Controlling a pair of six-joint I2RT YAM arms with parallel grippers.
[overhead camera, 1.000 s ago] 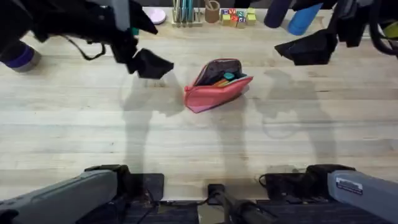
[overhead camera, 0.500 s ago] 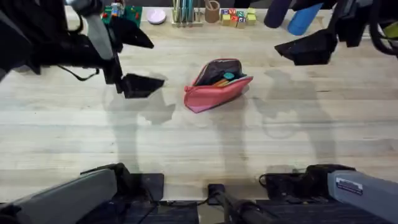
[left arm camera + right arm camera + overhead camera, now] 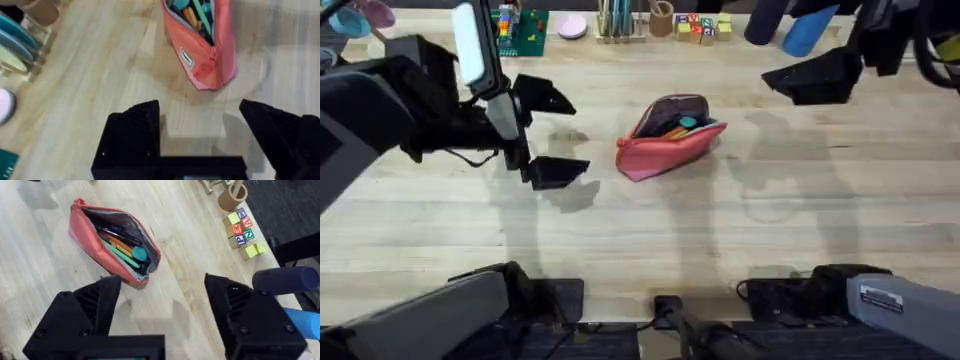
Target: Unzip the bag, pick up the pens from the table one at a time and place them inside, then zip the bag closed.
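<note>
The salmon-pink bag (image 3: pixel 665 148) lies mid-table with its zipper open and its mouth gaping. Pens (image 3: pixel 122 247) lie inside it, among them a teal-green one, an orange one and dark ones, also seen in the left wrist view (image 3: pixel 197 12). My left gripper (image 3: pixel 552 135) hovers open to the left of the bag (image 3: pixel 207 60), a short gap away, with nothing between its fingers (image 3: pixel 132 132). Farther back and to the right of the bag (image 3: pixel 95 245), my right gripper (image 3: pixel 812 76) hangs open and empty above the table (image 3: pixel 640 240).
Along the far edge stand a rack of teal and pale plates, a brown cup (image 3: pixel 662 18), letter blocks (image 3: pixel 702 27), a pink disc (image 3: pixel 570 25) and a green-and-red block set (image 3: pixel 515 30). Blue and dark cylinders (image 3: pixel 790 25) lie at the back right.
My left arm has swung nearer to the front and its open gripper now sits level with the bag's left side. The bag and right gripper have not moved.
</note>
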